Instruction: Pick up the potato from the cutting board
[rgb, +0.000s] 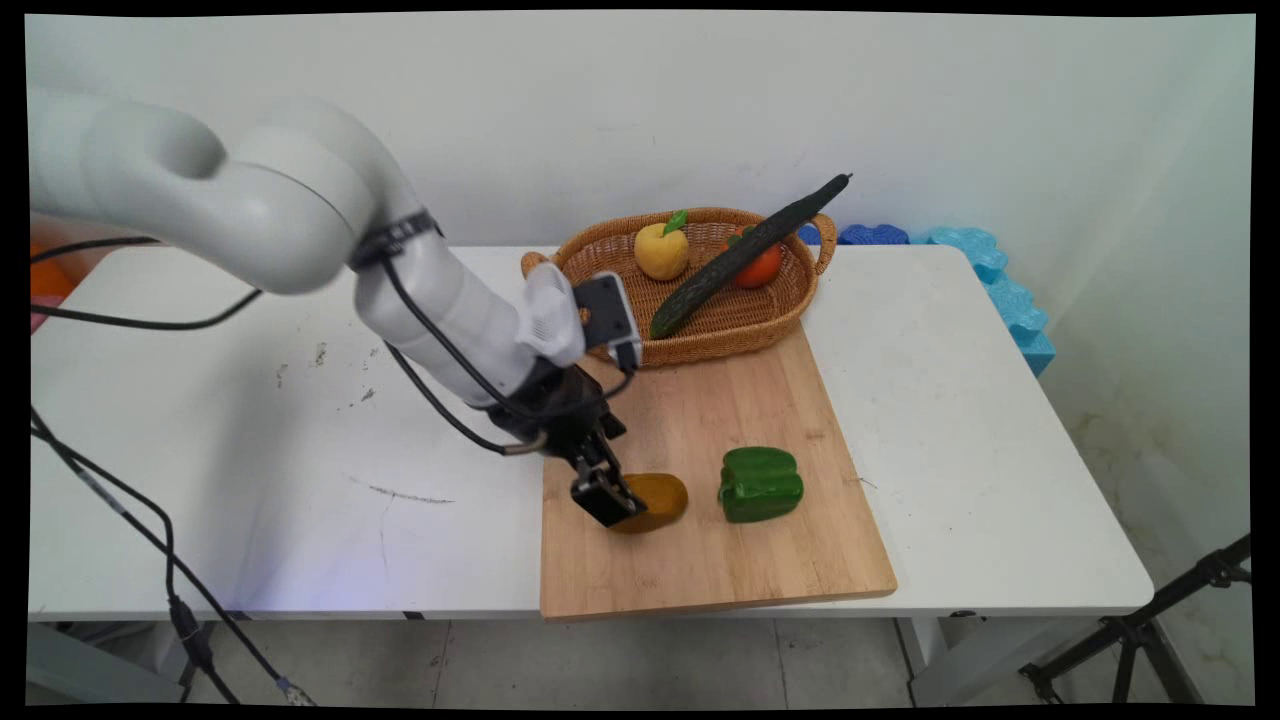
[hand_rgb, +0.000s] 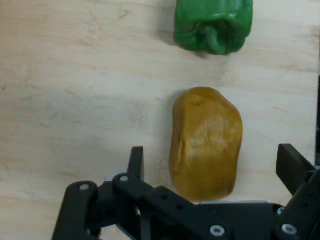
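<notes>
While unclamped, potato (hand_rgb: 206, 144) lengthwise between jaws, seemingly.

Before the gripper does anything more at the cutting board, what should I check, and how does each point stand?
1. Gripper open: ok, fingers stand apart.
2. Potato between the fingers: ok, one finger on each side of it.
3. Fingers touching the potato: cannot tell; a gap shows in the hand view.
4. Green pepper out of the way: ok, it lies apart from the potato on the cutting board.
5. Basket out of the way: ok, at the board's far end, holding a cucumber.
</notes>
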